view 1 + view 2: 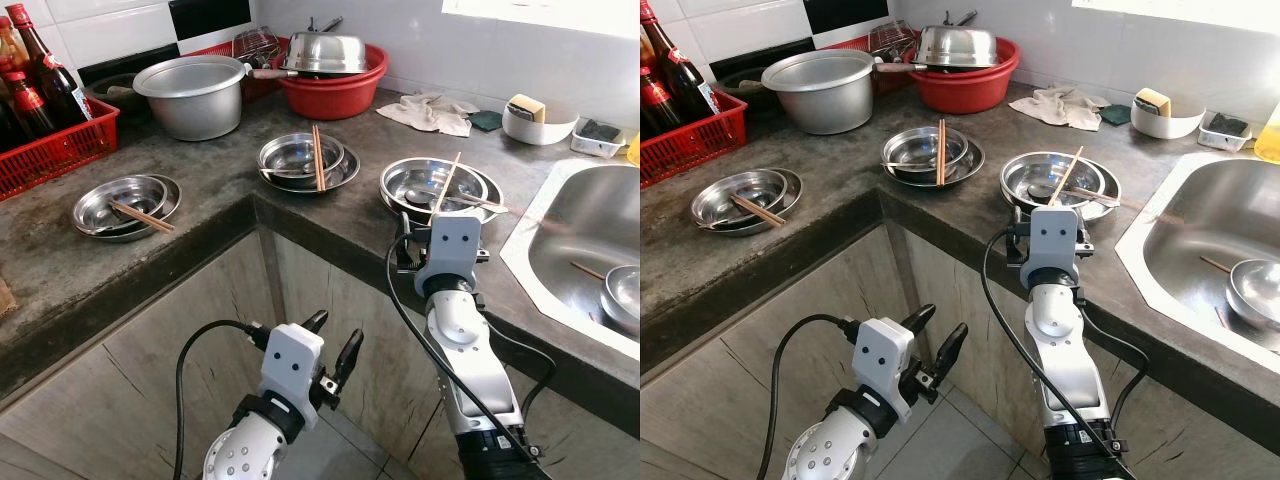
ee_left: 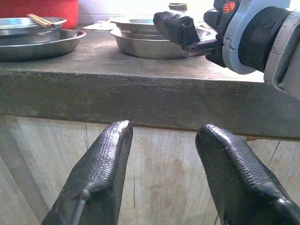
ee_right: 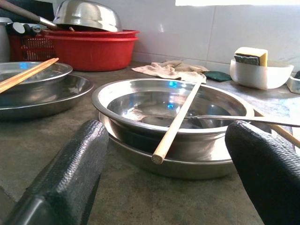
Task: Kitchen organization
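Countertop bowl (image 3: 173, 108) — chopstick (image 3: 176, 123) end toward right gripper (image 3: 164, 183), fingers spread, empty.

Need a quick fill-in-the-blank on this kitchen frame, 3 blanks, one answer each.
1. The right pincer is open in front of a steel bowl with a ____ lying across its rim.
2. The large basin at the back wall is coloured ____.
3. The left pincer hangs ____ the level of the countertop.

Missing words: chopstick; red; below
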Robot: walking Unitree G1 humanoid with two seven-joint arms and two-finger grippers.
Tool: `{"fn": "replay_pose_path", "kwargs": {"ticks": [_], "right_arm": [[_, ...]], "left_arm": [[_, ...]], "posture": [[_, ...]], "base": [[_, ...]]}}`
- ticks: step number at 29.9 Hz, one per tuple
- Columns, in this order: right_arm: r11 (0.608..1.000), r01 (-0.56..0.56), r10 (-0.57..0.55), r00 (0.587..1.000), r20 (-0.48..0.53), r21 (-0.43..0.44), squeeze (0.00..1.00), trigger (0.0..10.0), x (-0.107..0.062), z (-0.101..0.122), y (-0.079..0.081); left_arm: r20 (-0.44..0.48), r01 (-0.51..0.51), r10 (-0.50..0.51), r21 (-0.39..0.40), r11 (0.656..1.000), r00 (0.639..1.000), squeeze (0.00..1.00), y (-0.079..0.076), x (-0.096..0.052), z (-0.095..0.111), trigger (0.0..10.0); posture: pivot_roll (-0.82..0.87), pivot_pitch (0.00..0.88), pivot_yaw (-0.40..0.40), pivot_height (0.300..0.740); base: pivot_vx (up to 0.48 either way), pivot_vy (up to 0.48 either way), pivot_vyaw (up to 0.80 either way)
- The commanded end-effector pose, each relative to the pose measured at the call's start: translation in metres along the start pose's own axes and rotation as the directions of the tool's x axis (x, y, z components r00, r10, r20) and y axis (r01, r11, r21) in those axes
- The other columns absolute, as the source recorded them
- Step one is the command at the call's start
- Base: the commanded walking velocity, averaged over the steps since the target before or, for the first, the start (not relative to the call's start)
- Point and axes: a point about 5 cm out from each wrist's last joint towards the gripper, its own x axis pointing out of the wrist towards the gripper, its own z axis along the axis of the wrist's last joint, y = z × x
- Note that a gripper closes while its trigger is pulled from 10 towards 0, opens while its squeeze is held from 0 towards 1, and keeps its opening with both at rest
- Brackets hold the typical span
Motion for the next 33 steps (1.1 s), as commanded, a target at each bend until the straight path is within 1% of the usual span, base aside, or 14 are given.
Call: {"fn": "replay_pose_path", "kwargs": {"ticks": [1,6,12,21,22,23,25,26,28,29,33], "right_arm": [[1.0,0.0,0.0,1.0,0.027,0.007,0.0,10.0,0.003,0.007,0.001],[1.0,-0.005,0.004,1.0,0.024,0.01,0.0,10.0,0.006,0.006,0.001],[0.998,-0.061,0.061,0.998,0.001,0.012,0.0,10.0,0.005,0.003,0.012],[0.997,-0.072,0.072,0.997,0.0,0.009,0.0,10.0,0.007,0.002,0.013],[0.997,-0.072,0.072,0.997,-0.001,0.007,0.0,8.2,0.007,0.002,0.013],[0.997,-0.072,0.072,0.997,-0.002,0.007,0.0,4.7,0.008,0.002,0.013],[0.997,-0.072,0.072,0.997,-0.002,0.007,0.0,4.7,0.008,0.002,0.013],[0.997,-0.071,0.071,0.997,-0.003,0.004,0.0,0.9,0.008,0.002,0.013],[0.998,-0.07,0.07,0.998,-0.004,0.002,0.0,0.9,0.008,0.002,0.013],[0.998,-0.069,0.069,0.998,-0.005,0.0,0.0,0.0,0.008,0.002,0.013],[0.997,-0.072,0.072,0.997,-0.007,0.002,0.0,0.0,0.008,0.002,0.014]], "left_arm": [[0.005,-0.005,0.005,0.001,1.0,1.0,0.0,0.0,-0.001,0.001,10.0],[0.004,-0.005,0.005,0.004,1.0,1.0,0.0,0.001,-0.001,0.0,10.0],[0.005,-0.005,0.005,0.008,1.0,1.0,0.0,0.001,0.0,0.001,10.0],[0.007,-0.006,0.006,0.006,1.0,1.0,0.0,0.0,0.0,0.001,10.0],[0.007,-0.007,0.007,0.005,1.0,1.0,0.0,0.0,0.0,0.001,10.0],[0.007,-0.007,0.007,0.005,1.0,1.0,0.0,0.0,0.0,0.001,10.0],[0.007,-0.007,0.007,0.005,1.0,1.0,0.0,0.0,0.0,0.001,10.0],[0.008,-0.007,0.007,0.003,1.0,1.0,0.0,0.0,0.0,0.001,10.0],[0.008,-0.008,0.008,0.003,1.0,1.0,0.0,0.0,0.0,0.001,10.0],[0.008,-0.009,0.009,0.003,1.0,1.0,0.0,0.0,0.0,0.001,10.0],[0.007,-0.009,0.009,0.003,1.0,1.0,0.0,0.0,0.0,0.001,10.0]], "posture": [[0.1,0.087,-0.012,0.74],[0.1,0.087,-0.011,0.74],[0.1,0.084,-0.01,0.74],[0.1,0.085,-0.013,0.74],[0.1,0.087,-0.013,0.74],[0.1,0.087,-0.013,0.74],[0.1,0.087,-0.013,0.74],[0.1,0.087,-0.015,0.74],[0.1,0.088,-0.016,0.74],[0.1,0.087,-0.016,0.74],[0.1,0.087,-0.015,0.74]], "base": [[0.0,0.0,0.0],[0.0,0.0,0.0],[0.0,0.0,0.0],[0.0,0.0,0.0],[0.0,0.0,0.0],[0.0,0.0,0.0],[0.0,0.0,0.0],[0.0,0.0,0.0],[0.0,0.0,0.0],[0.0,0.0,0.0],[0.0,0.0,0.0]]}}
